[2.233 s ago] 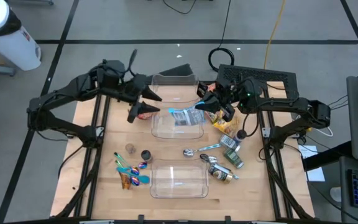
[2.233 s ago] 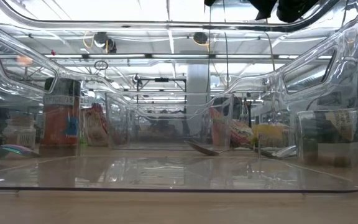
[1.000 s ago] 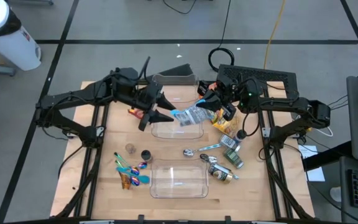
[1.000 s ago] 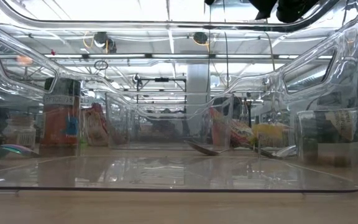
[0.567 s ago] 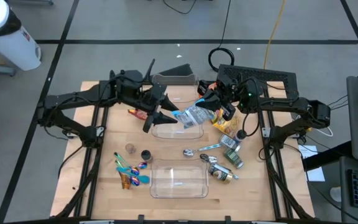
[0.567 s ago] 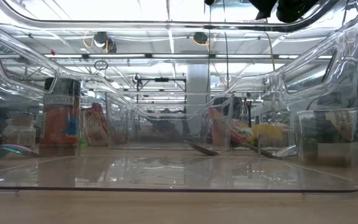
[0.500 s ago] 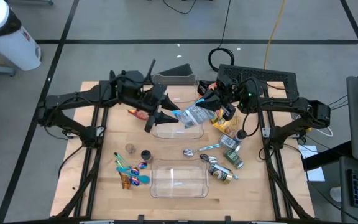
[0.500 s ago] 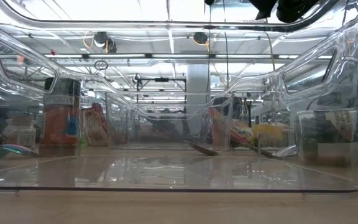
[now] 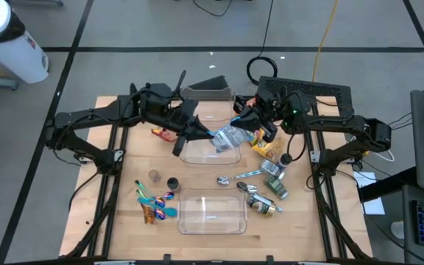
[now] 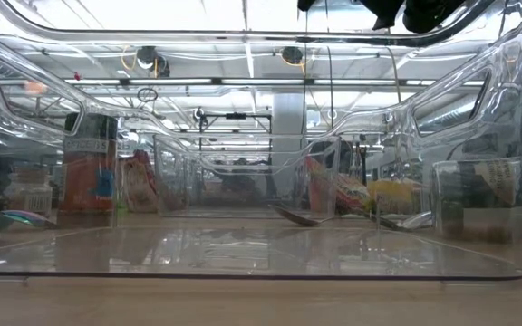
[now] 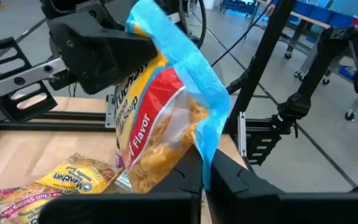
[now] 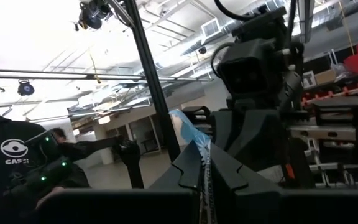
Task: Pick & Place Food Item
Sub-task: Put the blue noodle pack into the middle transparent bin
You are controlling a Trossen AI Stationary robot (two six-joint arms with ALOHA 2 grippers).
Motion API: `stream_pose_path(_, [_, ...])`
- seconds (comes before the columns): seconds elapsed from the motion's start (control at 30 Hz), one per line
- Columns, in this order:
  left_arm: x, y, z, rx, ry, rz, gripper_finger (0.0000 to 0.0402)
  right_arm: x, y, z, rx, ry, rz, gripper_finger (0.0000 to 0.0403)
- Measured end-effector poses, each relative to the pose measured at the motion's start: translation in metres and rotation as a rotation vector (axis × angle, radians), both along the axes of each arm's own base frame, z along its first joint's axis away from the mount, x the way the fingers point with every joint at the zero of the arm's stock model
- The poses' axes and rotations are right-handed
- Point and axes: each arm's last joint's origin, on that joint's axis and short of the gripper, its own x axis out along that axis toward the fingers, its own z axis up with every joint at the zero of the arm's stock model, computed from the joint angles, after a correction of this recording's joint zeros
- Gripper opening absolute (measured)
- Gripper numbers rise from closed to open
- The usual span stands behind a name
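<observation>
A noodle-soup packet (image 9: 227,138) with blue edges, a red band and yellow noodles (image 11: 166,118) hangs in the air over the far clear container (image 9: 197,156). My left gripper (image 9: 203,133) is at the packet's left end, shut on it. My right gripper (image 9: 243,125) is at the packet's right end, also shut on it. In the left wrist view the right gripper's dark fingers (image 11: 98,56) show beyond the packet. My left gripper pinches the packet's blue sealed edge (image 11: 207,146) between its two fingers, coming almost level from the table's left. The packet is lifted clear above the far container. My right gripper pinches the other corner of the same blue edge (image 12: 199,149) between its fingers, coming from the table's right.
A second clear container (image 9: 210,213) stands near the front edge. A spoon (image 9: 234,178), snack packets (image 9: 269,151) and tins (image 9: 265,202) lie to the right. A red snack (image 9: 164,134) and small items (image 9: 157,199) lie to the left. A person (image 12: 11,155) stands beyond the table.
My left gripper, open beside the packet's left end a second ago, has shut on its blue edge. The packet stays in the air over the far container.
</observation>
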Motion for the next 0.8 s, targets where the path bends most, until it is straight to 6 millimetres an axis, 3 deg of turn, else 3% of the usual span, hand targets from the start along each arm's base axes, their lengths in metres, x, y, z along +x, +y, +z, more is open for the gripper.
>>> stream_pose_path(0.33, [-0.003, 0.003, -0.006, -0.001, 0.065, 0.008, 0.0003, 0.001, 0.000, 0.001, 0.119, 0.024, -0.018, 0.0015])
stream_pose_path(0.57, [-0.010, 0.007, -0.006, -0.017, 0.106, 0.047, 0.0002, -0.004, -0.009, 0.004, 0.148, 0.003, -0.051, 0.0103])
stream_pose_path(0.8, [-0.017, 0.010, -0.014, -0.034, 0.224, 0.206, 0.0001, -0.020, -0.023, 0.017, 0.120, -0.062, -0.111, 0.0182])
